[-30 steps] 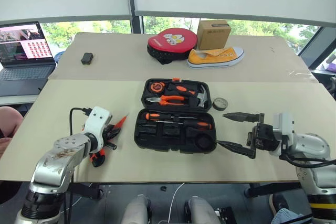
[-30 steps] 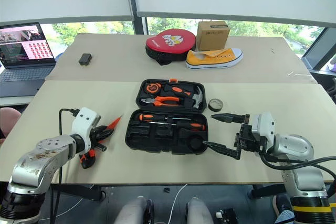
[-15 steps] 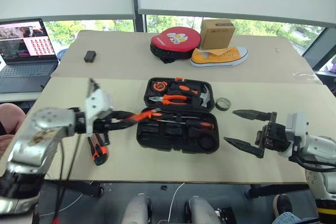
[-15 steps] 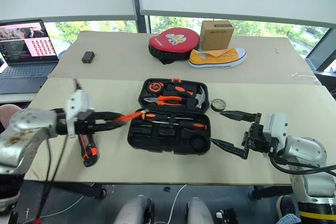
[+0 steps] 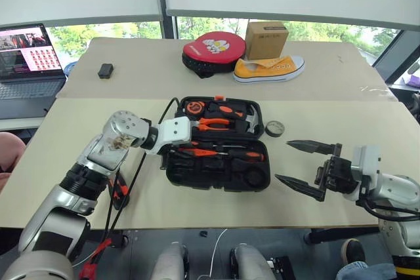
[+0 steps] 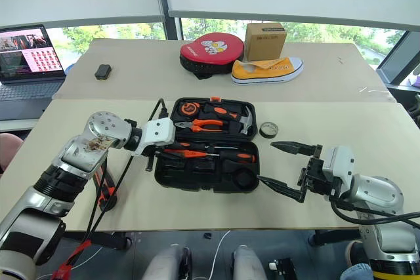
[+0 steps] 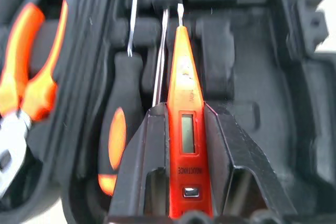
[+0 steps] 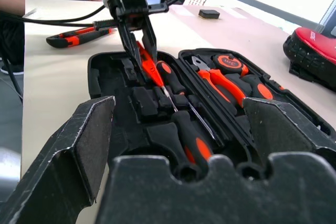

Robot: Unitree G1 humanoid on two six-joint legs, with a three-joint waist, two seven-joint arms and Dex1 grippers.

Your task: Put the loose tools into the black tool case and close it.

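Left wrist view: the left gripper (image 7: 187,145) has its two fingers clamped on the slim orange tester pen (image 7: 184,129), whose metal tip points out over the moulded slots of the black tool case (image 5: 216,142). Just beside the pen lies a screwdriver (image 7: 116,129) with an orange-and-black handle, already seated in a slot, and the orange-handled pliers (image 7: 29,72) sit in the other half of the case.

From the head camera, taking the open case as the clock's centre, the left gripper comes in from 9 o'clock and holds the pen above the near half's left end. The hammer (image 5: 251,120) and tape measure (image 5: 196,106) rest in the far half. The small dark tape roll (image 5: 275,128) lies on the table (image 5: 341,129) at about 2 o'clock, just beside the case. The utility knife (image 5: 119,189) lies on the table at about 8 o'clock, partly hidden by the left arm. The right gripper (image 5: 305,165) hangs at 4 o'clock with its fingers wide apart, holding nothing. At 12 o'clock, well apart, sit a round red-and-black pouch (image 5: 211,48), a yellow shoe (image 5: 269,69) and a cardboard box (image 5: 266,40); a laptop (image 5: 26,63) stands at 10 o'clock.
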